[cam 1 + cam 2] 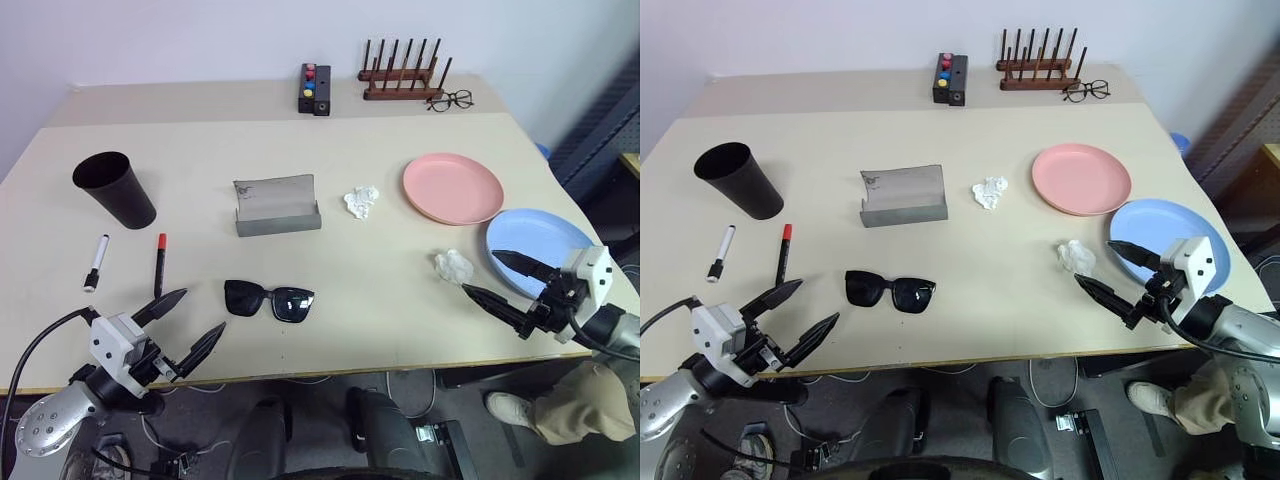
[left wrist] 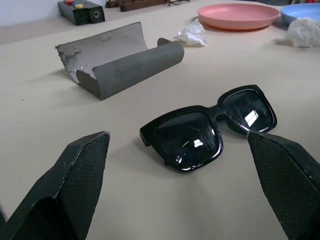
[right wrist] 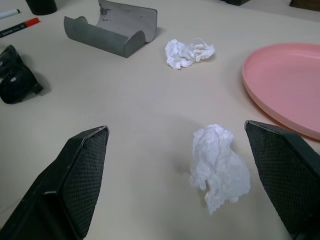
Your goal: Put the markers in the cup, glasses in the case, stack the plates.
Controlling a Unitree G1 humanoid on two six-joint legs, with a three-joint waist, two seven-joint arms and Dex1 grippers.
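Right now the left gripper (image 1: 185, 322) hangs at the near edge of the table (image 1: 380, 290) with its two black fingers spread wide and nothing between them, pointed toward the sunglasses (image 1: 269, 300), which lie folded, lenses up, just ahead of it and untouched. Beyond them the grey case (image 1: 277, 206) sits open, its lid standing up at the back. To its left the dark cup (image 1: 115, 188) stands upright, and nearer the edge lie the two markers, well apart from the cup: the white marker (image 1: 96, 262) and, just beside it, the black marker with a red cap (image 1: 159, 262). On the other side the right gripper (image 1: 500, 275) is also spread wide and empty, hovering over the near rim of the blue plate (image 1: 545, 235), its fingers aimed at a crumpled white tissue (image 1: 453, 264) lying on the table just beside that plate. The pink plate (image 1: 452, 187) rests flat farther back, close beside the blue one, not stacked. A second tissue wad (image 1: 362, 202) lies between the case and the pink plate. Along the far edge are a black box with coloured buttons (image 1: 315, 88), a wooden peg rack (image 1: 402, 72) and thin wire-rimmed eyeglasses (image 1: 451, 99)
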